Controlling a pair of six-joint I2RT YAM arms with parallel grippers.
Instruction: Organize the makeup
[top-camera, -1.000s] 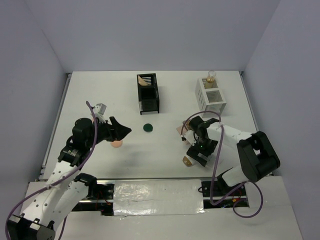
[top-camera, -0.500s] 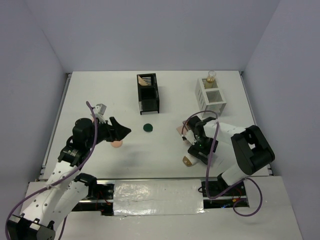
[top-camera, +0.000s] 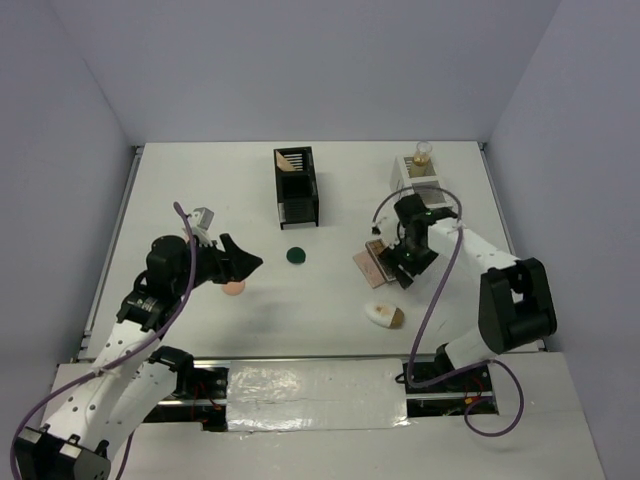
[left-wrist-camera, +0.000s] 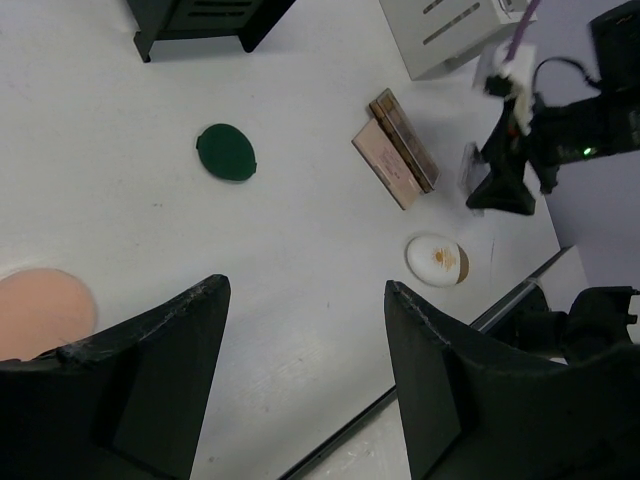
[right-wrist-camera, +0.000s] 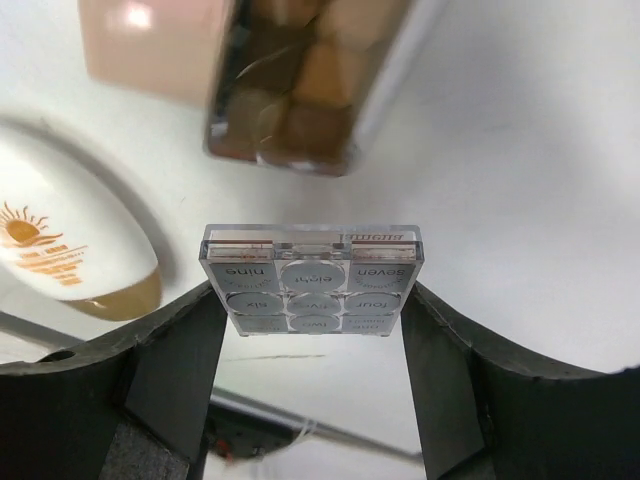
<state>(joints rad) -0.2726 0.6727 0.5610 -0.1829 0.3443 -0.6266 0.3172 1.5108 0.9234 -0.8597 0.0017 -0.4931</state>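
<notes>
The right arm's fingers (right-wrist-camera: 445, 365) are clamped on the two side edges of a small clear plastic eyeshadow palette with round grey pans (right-wrist-camera: 312, 285) and hold it off the white worktop (top-camera: 200, 180). A second ago these fingers were low at the near edge, over the white-and-gold oval compact (top-camera: 385, 315). The arm has since swung away from the bases. The clear palette now hangs just beside two flat palettes lying side by side, one with a pink lid (left-wrist-camera: 383, 168) and one with brown pans (left-wrist-camera: 405, 138). The oval compact was half hidden under the wrist before. It now lies fully in view, about where it was.

Nothing has changed on the left. The left arm's fingers (left-wrist-camera: 150, 380) are spread wide above the worktop, near the peach round puff (top-camera: 233, 288). The dark green round compact (top-camera: 296, 256) lies unmoved in front of the black slotted organizer box (top-camera: 297, 200). The gold-capped beige bottle (top-camera: 423, 153) stands in the white grid-sided organizer box (top-camera: 425, 200).
</notes>
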